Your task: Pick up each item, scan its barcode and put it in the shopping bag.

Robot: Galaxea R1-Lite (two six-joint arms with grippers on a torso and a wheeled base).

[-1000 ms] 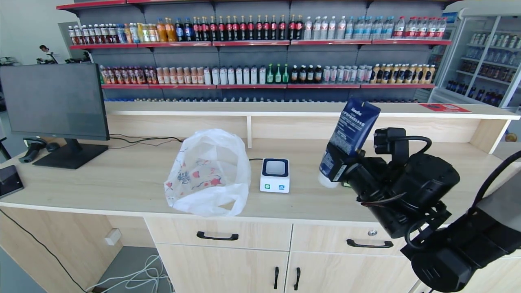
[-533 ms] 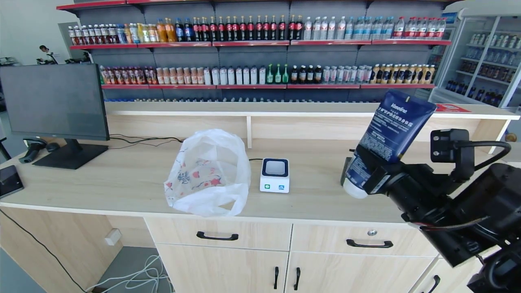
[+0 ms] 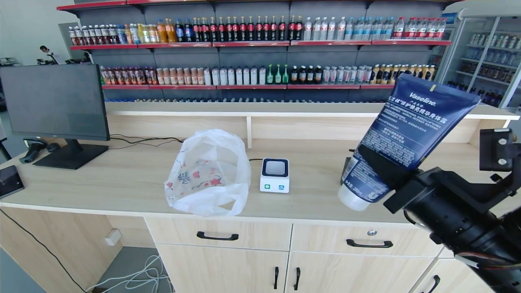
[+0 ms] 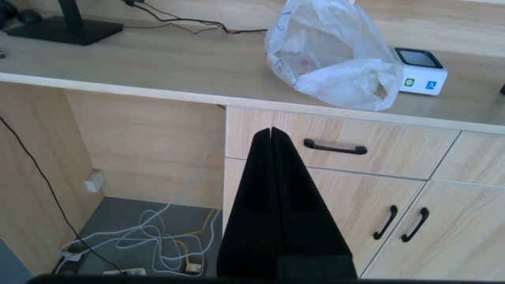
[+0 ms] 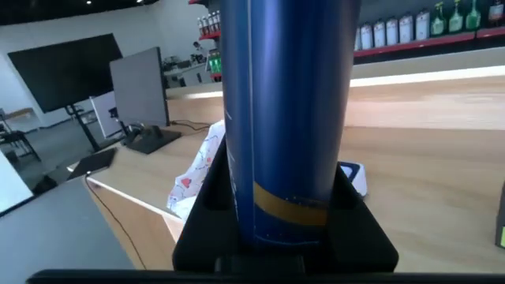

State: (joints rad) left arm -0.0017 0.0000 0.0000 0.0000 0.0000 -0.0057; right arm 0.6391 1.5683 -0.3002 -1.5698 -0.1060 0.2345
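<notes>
Now the right pincer [image 3: 384,169], clamped on the blue tube [image 3: 415,118], has swung rightward, nearer the camera.

Open counter stretch [image 3: 311,200] right of scanner [image 3: 275,175], shopping bag [image 3: 207,173] left

three views, shared shopping bag [image 3: 207,173]

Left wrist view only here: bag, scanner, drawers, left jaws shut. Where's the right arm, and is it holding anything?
Observer: Right gripper is raised on the robot's right, shut on a blue lotion tube.
Operator: Tube orientation?
Observer: Tilted, white cap down, crimped end up and toward the robot's right.
Operator: Over the scanner?
Observer: No. In the head view it hangs off to the right of the scanner, not over its window.
</notes>
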